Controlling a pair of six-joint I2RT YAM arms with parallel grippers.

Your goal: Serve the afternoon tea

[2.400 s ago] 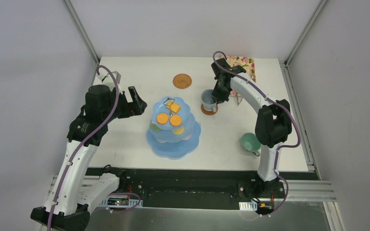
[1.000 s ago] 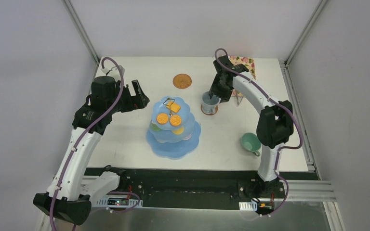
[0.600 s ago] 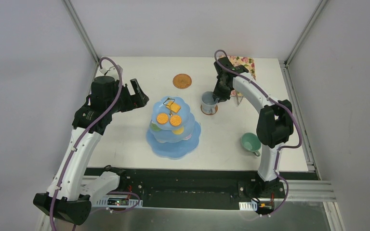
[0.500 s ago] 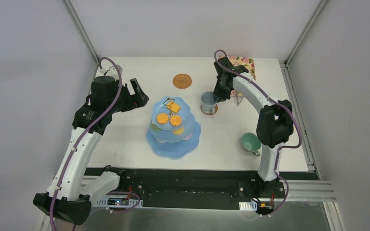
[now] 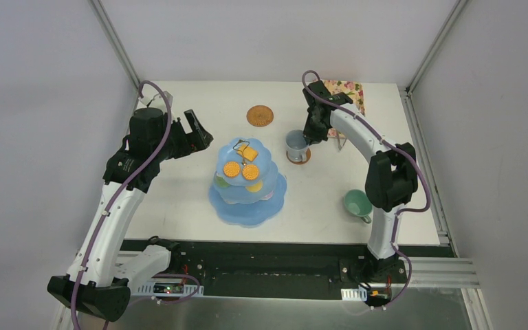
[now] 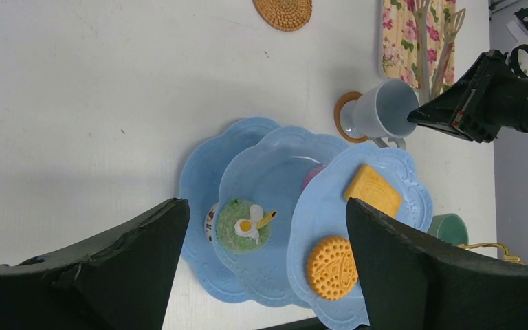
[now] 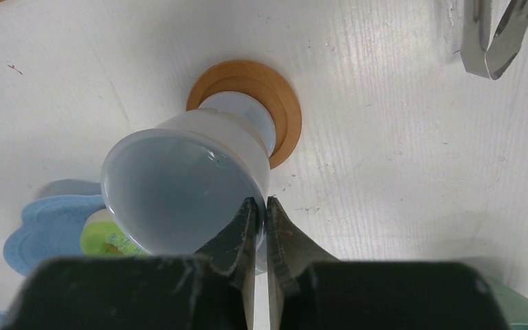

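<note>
The light-blue three-tier stand (image 5: 237,210) sits mid-table with orange biscuits (image 5: 232,169) on its top tier and a green donut (image 6: 244,221) on a lower one. My left gripper (image 5: 196,137) hovers open just left of the stand, nothing between its fingers (image 6: 110,275). A grey-blue cup (image 5: 295,144) stands on a brown coaster (image 5: 300,157). My right gripper (image 7: 261,206) is shut on the rim of this cup (image 7: 179,185), one finger inside and one outside. The other coaster (image 5: 260,115) lies bare at the back. The green cup (image 5: 357,203) sits at the front right.
A floral tray (image 5: 347,93) lies at the back right corner. Metal tongs (image 7: 495,34) rest just right of the grey-blue cup. The right arm's elbow hangs above the green cup.
My right gripper's jaws have closed onto the grey-blue cup's rim. The left arm moved slightly toward the back earlier and has held still since.
</note>
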